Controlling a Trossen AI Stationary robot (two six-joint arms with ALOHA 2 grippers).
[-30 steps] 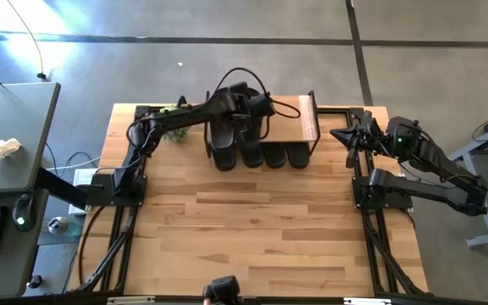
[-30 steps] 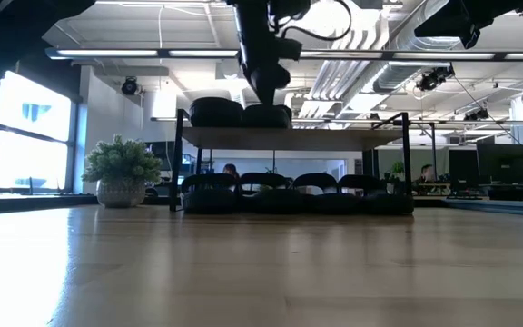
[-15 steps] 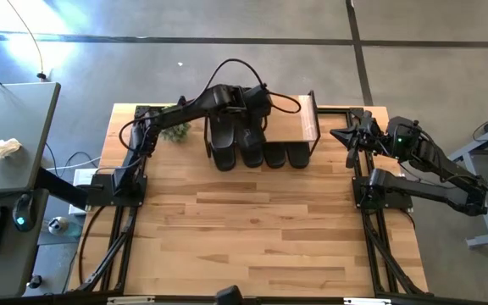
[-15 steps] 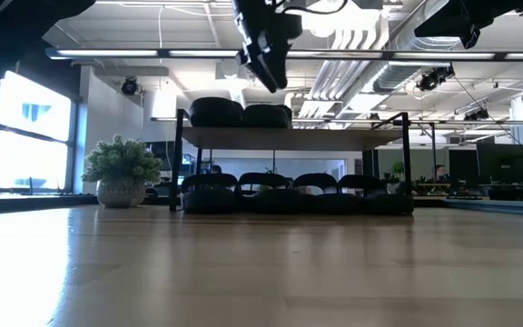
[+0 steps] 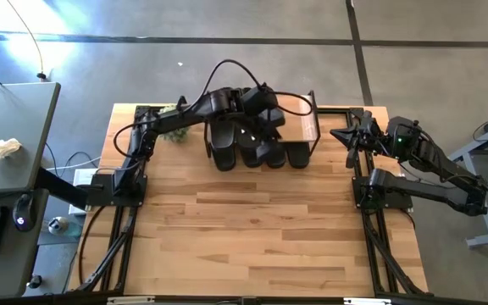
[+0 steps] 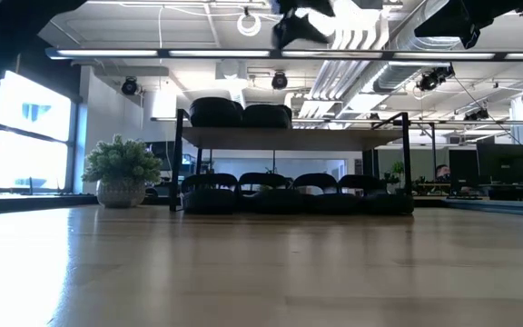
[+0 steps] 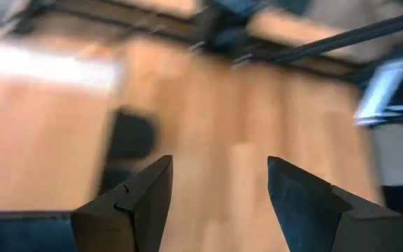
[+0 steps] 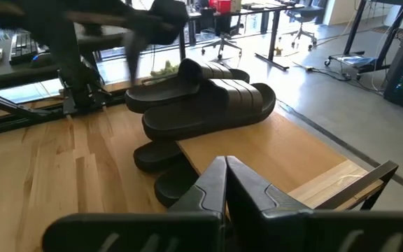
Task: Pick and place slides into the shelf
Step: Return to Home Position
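Note:
The shelf (image 6: 293, 138) stands at the table's far edge, a light plank on thin black legs. Two black slides (image 8: 208, 98) lie side by side on the left part of its plank top (image 5: 302, 125). Several more slides (image 6: 289, 193) sit in a row on the table under it, their ends (image 5: 261, 157) sticking out toward the near edge. My left gripper (image 7: 219, 189) (image 6: 302, 16) is open and empty, high above the shelf. My right gripper (image 8: 224, 175) is shut, hovering off the shelf's right end (image 5: 339, 135).
A small potted plant (image 6: 121, 173) stands on the table left of the shelf. The right part of the plank top (image 8: 278, 154) is bare. The wide wooden tabletop (image 5: 252, 229) stretches in front of the shelf. Both arm bases sit at the table's sides.
My left gripper has risen from just above the right-hand slide on the shelf top, swung toward the table's right and turned. Both top slides have stayed where they lay. The right arm has kept still.

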